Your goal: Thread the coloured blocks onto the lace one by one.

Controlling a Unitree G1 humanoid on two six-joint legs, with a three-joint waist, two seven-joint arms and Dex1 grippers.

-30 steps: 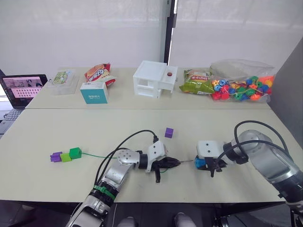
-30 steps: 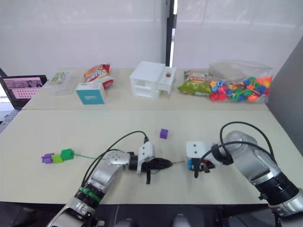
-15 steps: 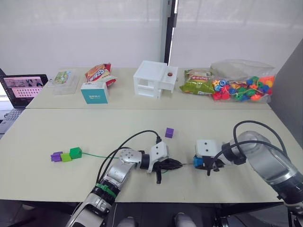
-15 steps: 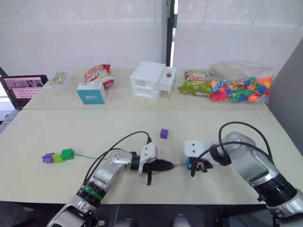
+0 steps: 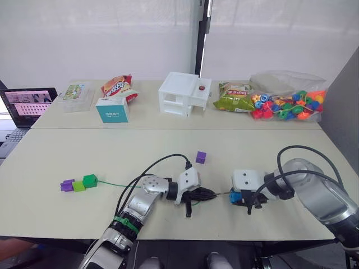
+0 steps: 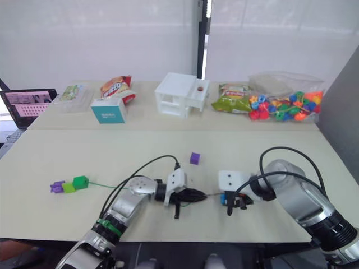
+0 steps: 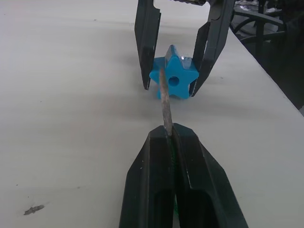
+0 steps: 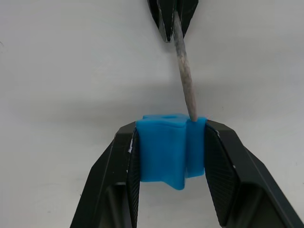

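Blocks first, out at my far left: a purple star-like plastic block (image 5: 67, 185), a lime green cube (image 5: 78, 186) and a darker green cube (image 5: 89, 180) sit touching in a row on the long thin green lace (image 5: 115, 184), already threaded by the look of it. The cord runs right along the pale tabletop (image 5: 67, 151) into my left gripper (image 7: 169, 135), whose black fingers are pressed together on the stiff greyish tip (image 7: 165, 102), so the point stands out steady and aimed. Behind it, a purple cube (image 5: 200, 157) waits loose, well apart from everything. Then my right gripper (image 8: 170, 142), clamped on the blue star-edged plastic block (image 7: 174, 79), pinching its sides so the round hole faces the tip. The tip meets the block's face just beside the hole, not in it, I judge; a small sideways correction seems needed. Room is generous: bare table between the arms, the near edge close below, snack packets and a bag of bright beads (image 5: 287, 105) far off at the back.
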